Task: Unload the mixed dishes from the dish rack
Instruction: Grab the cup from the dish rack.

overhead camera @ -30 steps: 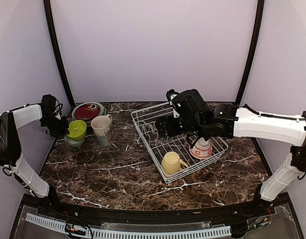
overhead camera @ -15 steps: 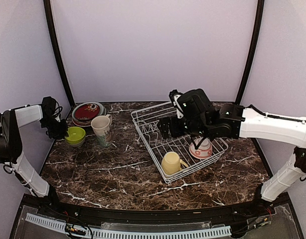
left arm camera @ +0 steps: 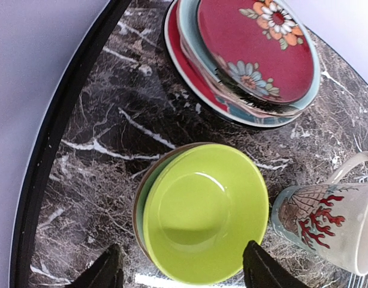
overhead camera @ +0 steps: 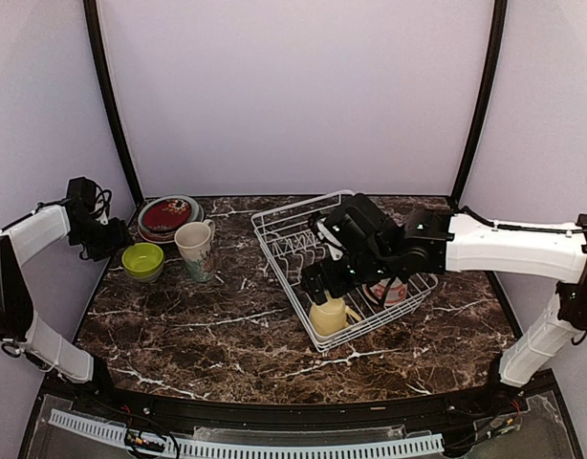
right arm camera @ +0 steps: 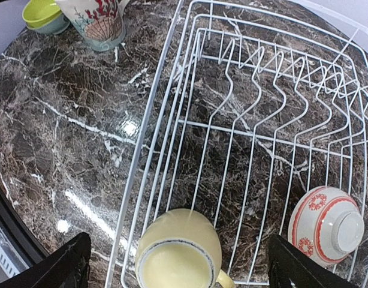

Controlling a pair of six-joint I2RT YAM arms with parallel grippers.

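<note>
The white wire dish rack (overhead camera: 279, 277) (right arm camera: 150, 120) holds a yellow mug (overhead camera: 330, 313) (right arm camera: 178, 249) standing at its near corner and an upturned red-patterned bowl (overhead camera: 389, 287) (right arm camera: 325, 225). My right gripper (overhead camera: 317, 284) (right arm camera: 181, 255) hangs open just above the yellow mug, one finger on each side, touching nothing. On the left, a lime bowl (overhead camera: 143, 258) (left arm camera: 202, 210) rests nested in a teal bowl (left arm camera: 140, 201). My left gripper (overhead camera: 112, 244) (left arm camera: 184, 258) is open, its fingers apart from the lime bowl's rim.
A stack of plates with a red flowered one on top (overhead camera: 167, 214) (left arm camera: 256, 54) sits at the back left. A cream mug with a coral and shell pattern (overhead camera: 196, 251) (left arm camera: 328, 222) (right arm camera: 97, 21) stands between the bowls and the rack. The table's black edge (left arm camera: 46, 162) runs left of the bowls.
The left gripper set the lime bowl into the teal bowl, opened and rose a little. The right gripper moved from the rack's back down over the yellow mug.
</note>
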